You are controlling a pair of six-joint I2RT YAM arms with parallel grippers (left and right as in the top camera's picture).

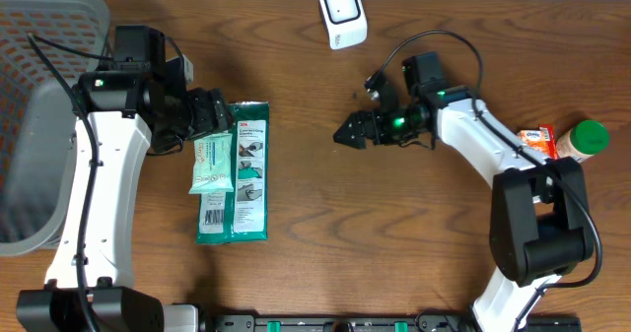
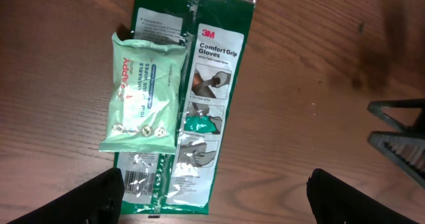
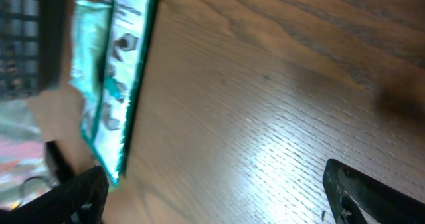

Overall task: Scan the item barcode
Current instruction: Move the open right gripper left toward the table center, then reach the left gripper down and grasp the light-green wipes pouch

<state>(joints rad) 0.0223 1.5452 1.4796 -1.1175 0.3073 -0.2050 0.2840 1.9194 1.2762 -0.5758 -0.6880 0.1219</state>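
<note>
A pale green wipes pack (image 1: 213,163) lies partly on top of a long green 3M gloves package (image 1: 245,174) on the wooden table. In the left wrist view the wipes pack (image 2: 143,94) covers the left side of the gloves package (image 2: 206,98), and a barcode (image 2: 139,177) shows below it. My left gripper (image 1: 212,115) hovers open well above the packs' top end, its jaws (image 2: 216,204) wide with nothing between them. My right gripper (image 1: 351,132) is open and empty over bare wood to their right (image 3: 219,197). A white scanner (image 1: 342,15) stands at the back.
A grey mesh basket (image 1: 39,125) fills the left edge. At the far right stand an orange box (image 1: 539,140) and a green-capped bottle (image 1: 589,140). The right gripper's fingers (image 2: 402,134) show at the right edge of the left wrist view.
</note>
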